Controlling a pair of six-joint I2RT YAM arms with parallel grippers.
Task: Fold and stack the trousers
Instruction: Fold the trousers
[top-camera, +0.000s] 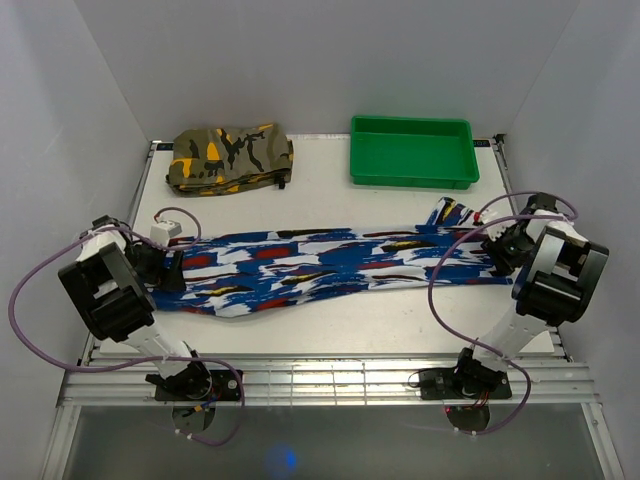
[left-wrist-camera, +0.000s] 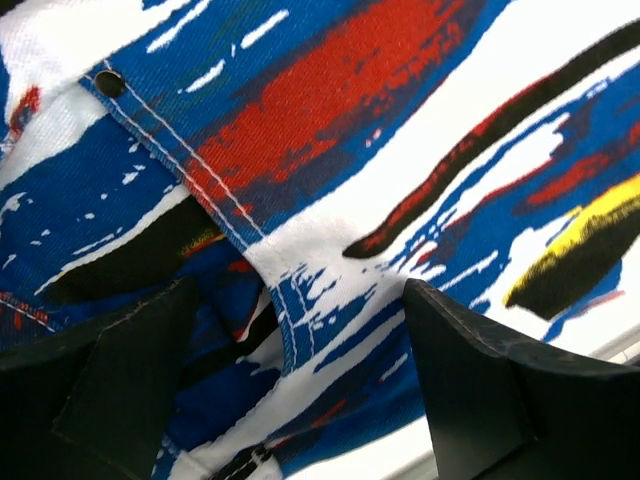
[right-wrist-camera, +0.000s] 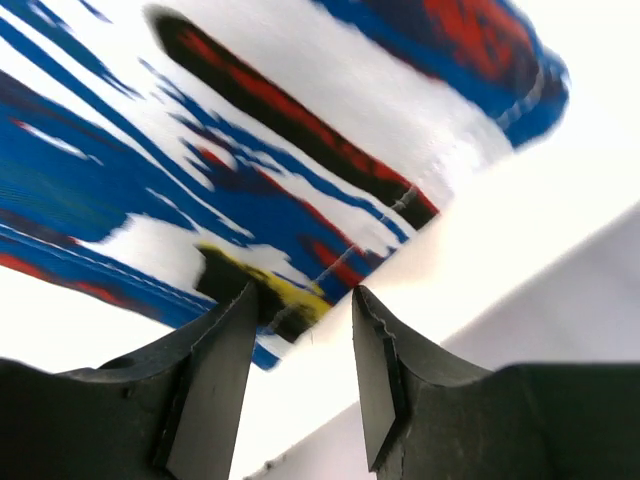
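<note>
Top external view, both arms at work: the trousers (top-camera: 320, 268) lie stretched flat across the middle of the table (top-camera: 330, 325), long axis running side to side. The waist end, judging by the rivet and pocket seam, is at my left, and the leg hems point right, that end sitting a little farther back. My left gripper (top-camera: 172, 270) hovers low over the waist end, fingers spread wide, nothing pinched; my right gripper (top-camera: 495, 252) sits at the hem edge, fingers apart by a narrower gap, also holding nothing. I judge this still the straightening — next, my right gripper must go to the leg end that sticks out at the back right, while the trousers stay stretched out.
</note>
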